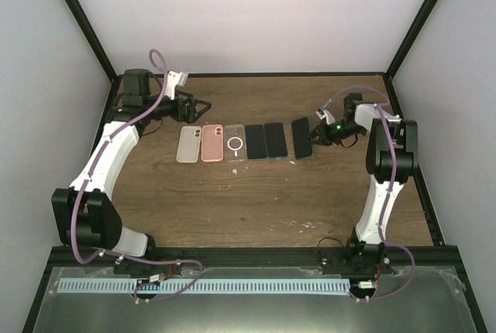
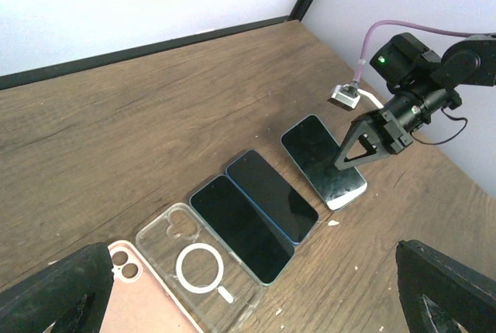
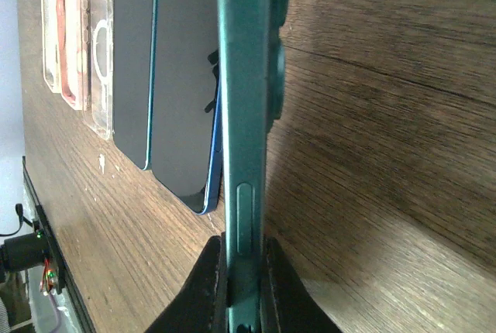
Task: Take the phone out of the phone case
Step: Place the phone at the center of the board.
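Note:
My right gripper is shut on a dark-screened phone with a green edge, at the right end of the row. In the right wrist view the fingers pinch the green phone front and back, its camera bumps facing the wood. It also shows in the left wrist view, with the right gripper on its right edge. My left gripper is open above the back of the row. Its fingers frame the cases from above.
Left of the held phone lie a blue-edged phone, a teal-edged phone, a clear case with a white ring, a pink case and a whitish case. Black frame rails border the table.

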You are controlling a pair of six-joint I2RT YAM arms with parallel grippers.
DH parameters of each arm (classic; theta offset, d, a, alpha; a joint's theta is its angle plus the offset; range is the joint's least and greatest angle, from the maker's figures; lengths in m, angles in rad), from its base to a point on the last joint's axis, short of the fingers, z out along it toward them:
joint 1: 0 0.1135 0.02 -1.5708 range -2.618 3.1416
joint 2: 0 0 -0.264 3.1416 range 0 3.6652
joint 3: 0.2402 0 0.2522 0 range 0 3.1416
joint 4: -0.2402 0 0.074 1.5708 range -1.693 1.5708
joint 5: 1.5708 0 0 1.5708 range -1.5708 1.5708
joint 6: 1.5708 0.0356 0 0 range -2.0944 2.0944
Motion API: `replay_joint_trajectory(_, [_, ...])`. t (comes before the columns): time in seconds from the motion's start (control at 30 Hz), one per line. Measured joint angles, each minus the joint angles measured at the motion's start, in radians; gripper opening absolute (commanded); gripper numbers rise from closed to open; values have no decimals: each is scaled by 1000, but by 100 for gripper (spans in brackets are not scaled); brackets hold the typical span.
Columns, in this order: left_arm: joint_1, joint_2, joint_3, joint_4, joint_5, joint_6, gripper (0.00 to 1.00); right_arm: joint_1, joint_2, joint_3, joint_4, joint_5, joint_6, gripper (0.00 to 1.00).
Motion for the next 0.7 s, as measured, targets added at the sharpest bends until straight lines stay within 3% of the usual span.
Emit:
replay_joint_trajectory(0.47, [1,10,-10,-42,-38,62,100,8,164,154,-43,-110,65,9])
replay_joint_trajectory(0.63, [4,24,-13,-60,-44,76,100,33,185,161,-43,-114,72,18])
replay_joint_trajectory(0.7, [5,32,-13,-64,-47,74,100,44,192,161,-40,-105,72,26])
